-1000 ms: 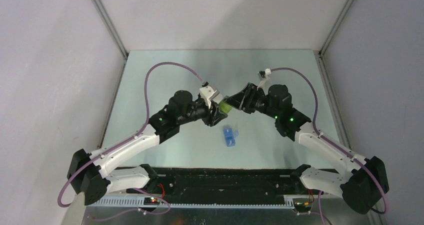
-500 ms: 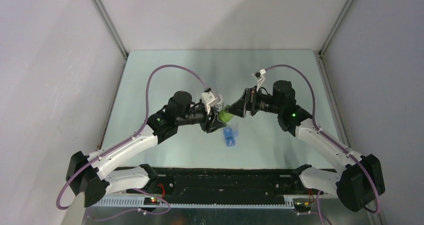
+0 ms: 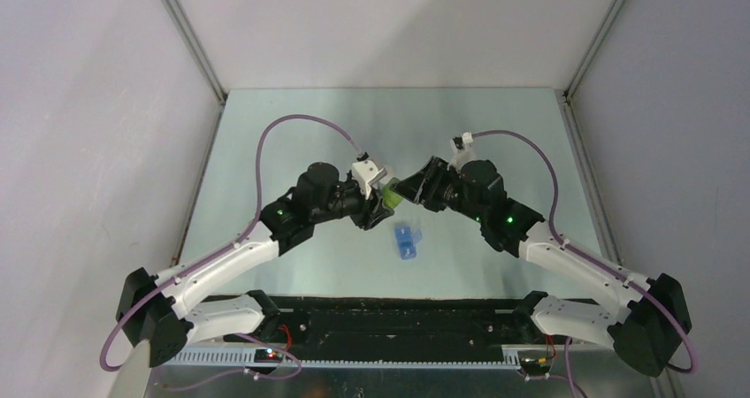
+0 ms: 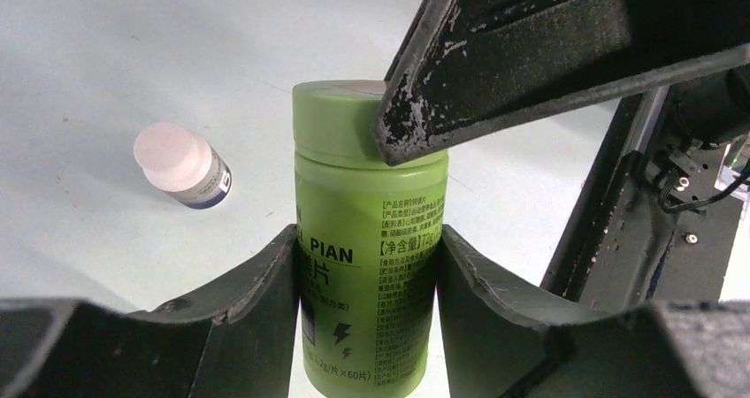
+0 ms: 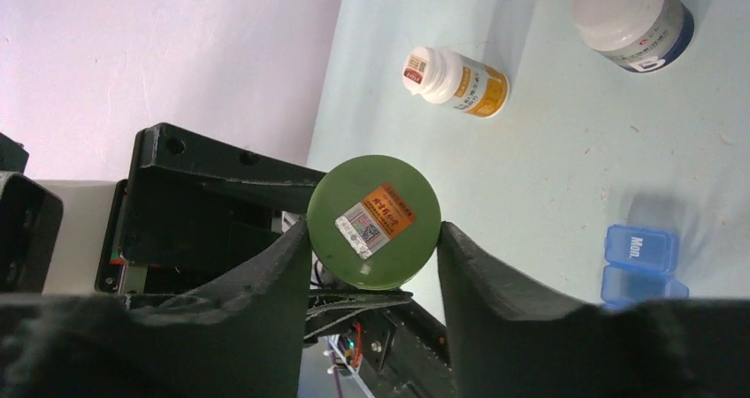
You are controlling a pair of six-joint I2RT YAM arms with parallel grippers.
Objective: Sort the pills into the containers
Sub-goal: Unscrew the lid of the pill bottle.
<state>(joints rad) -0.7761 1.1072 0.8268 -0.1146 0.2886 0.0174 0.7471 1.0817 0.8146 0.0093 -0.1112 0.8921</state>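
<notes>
Left gripper (image 4: 367, 243): clenched on the body of the green bottle (image 4: 358, 141), which is held up off the table (image 3: 292, 124).
Right gripper (image 5: 371, 232): closed on the cap (image 5: 373, 217), which is flanked by both fingers and appears to be touched on both sides.
Change: the bottle has been lowered a little and moved slightly sideways. The right wrist has been swung round and its forearm laid lower (a turn about the cap, by the look of it).
Meaning: the cap is probably being unscrewed, but it is not yet seen to be off.
Pills: none are seen; they are judged to be shut inside the bottle.
Box (image 3: 406, 241): set on the table just on the near side of the grippers and touched by neither. A lid marked "Mon" is seen in the right wrist view. Whether any lid is open cannot be told.
White bottles: one (image 5: 457, 80) and another (image 5: 632, 18) are seen on the table, apart from the box.
Progress: nothing is sorted yet.
</notes>
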